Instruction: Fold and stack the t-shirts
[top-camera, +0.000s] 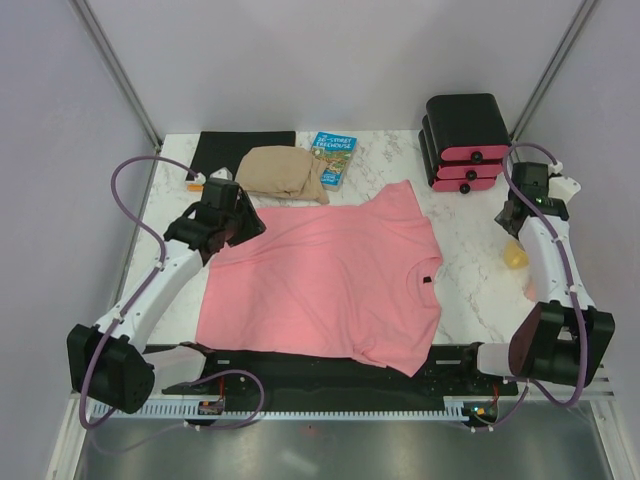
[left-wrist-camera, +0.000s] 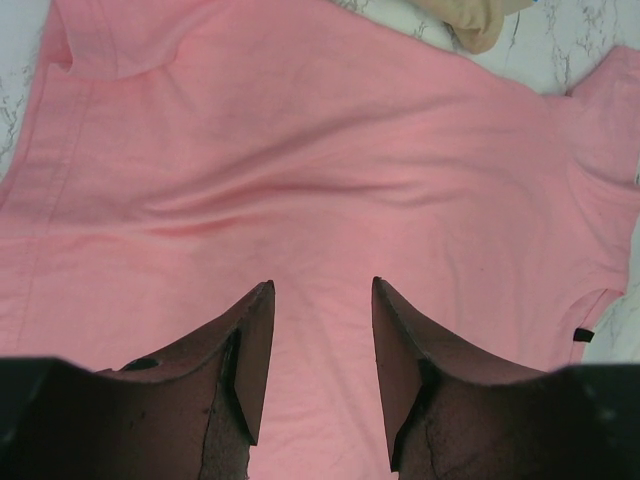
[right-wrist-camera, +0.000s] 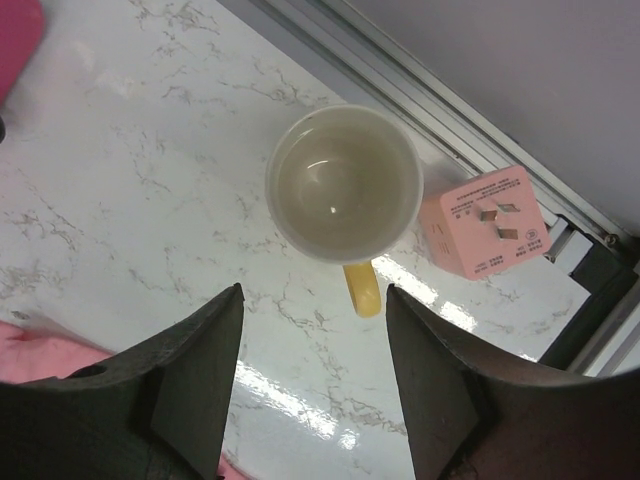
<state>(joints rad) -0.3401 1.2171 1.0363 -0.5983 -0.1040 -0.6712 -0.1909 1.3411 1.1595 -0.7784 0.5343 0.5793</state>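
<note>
A salmon-pink t-shirt (top-camera: 330, 280) lies spread flat in the middle of the table, neck to the right, with a small dark label (top-camera: 427, 281) at the collar. My left gripper (top-camera: 225, 228) hovers over the shirt's far left part. In the left wrist view it (left-wrist-camera: 322, 290) is open and empty, with the pink cloth (left-wrist-camera: 300, 160) below and the label (left-wrist-camera: 584, 335) at the right edge. My right gripper (top-camera: 522, 212) is off the shirt at the right side of the table. In the right wrist view it (right-wrist-camera: 313, 292) is open and empty over bare marble, with a strip of pink cloth (right-wrist-camera: 40, 350) at the lower left.
A tan folded cloth (top-camera: 285, 172), a blue book (top-camera: 333, 157) and a black mat (top-camera: 245, 150) lie at the back. A black box with pink drawer fronts (top-camera: 465, 140) stands back right. A yellow-handled mug (right-wrist-camera: 343, 183) and a pink plug cube (right-wrist-camera: 487, 222) sit under the right gripper.
</note>
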